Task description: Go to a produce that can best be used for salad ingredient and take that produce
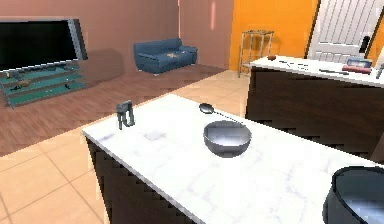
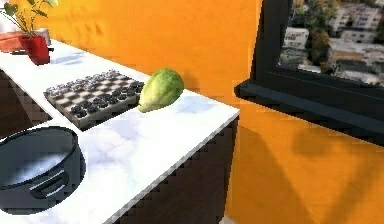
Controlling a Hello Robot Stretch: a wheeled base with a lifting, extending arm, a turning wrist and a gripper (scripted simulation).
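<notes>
Gripper state: cannot tell from these frames. The robot is standing side-on to a white marble counter [image 2: 150, 150], so places are being given along the arm's reach.

- **Nearest:** a dark round pan [image 2: 35, 170] is sitting at the counter's near edge.
- **Further out:** a checkered board [image 2: 92, 95] is lying flat. The green produce [image 2: 160, 90] is resting on the counter against the board's right corner, with the orange wall [image 2: 200, 40] behind it.
- **Farthest:** a red pot [image 2: 37, 47] with a plant is standing at the far end.

Judgement: the step in hand is lining up for the reach. The produce is sitting left of where the arm would be coming out, so the base is probably needing a small roll forward first. The lift should then be going above counter height before extending, keeping clear of the pan. The gripper should be coming down over the produce's thick middle. Its rounded shape is likely making it roll if nudged sideways.
</notes>
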